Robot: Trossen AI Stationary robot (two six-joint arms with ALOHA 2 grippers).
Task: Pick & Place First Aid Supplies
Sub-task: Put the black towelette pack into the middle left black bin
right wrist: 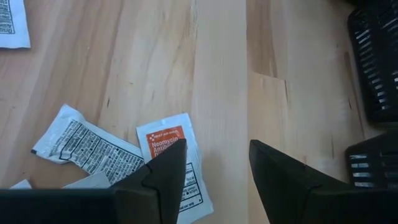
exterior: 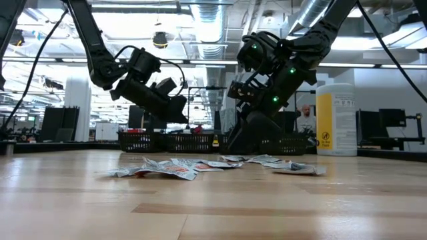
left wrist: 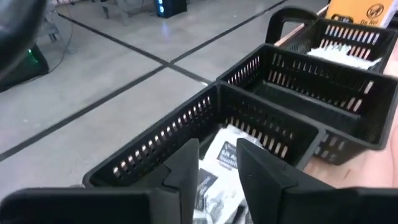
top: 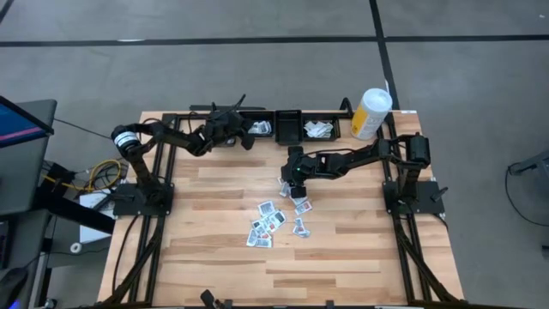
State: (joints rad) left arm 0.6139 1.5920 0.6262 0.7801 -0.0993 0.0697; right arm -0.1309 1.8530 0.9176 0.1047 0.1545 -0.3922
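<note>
The right gripper [top: 293, 182] hangs just above the wooden surface [top: 343, 249], at the far end of the scatter of first aid packets [top: 273, 221], with its fingers apart and nothing between them. Seen from its wrist, an orange-labelled packet [right wrist: 176, 163] lies flat under one fingertip, overlapping a packet with black print [right wrist: 84, 146]; the gap between the fingers is mostly over bare wood.

The left gripper [left wrist: 217, 171] is poised over the second from left of four black baskets [top: 287, 127] on the far edge, fingers slightly apart and holding nothing, with packets already lying in the compartment below it. The rightmost basket also holds packets. A tall white-and-yellow canister [top: 371, 113] stands at the far right corner.

Most packets are not yet sorted; they lie loose in the middle of the surface.

The main risk is a poor pinch: the packets are thin and flat, so a closing gripper may slide over the orange one, or push it along the wood. Because it overlaps its neighbour, two could come up together, or one could drop on the way to the baskets. The right gripper looks off-centre for this packet, which adds to that chance
</note>
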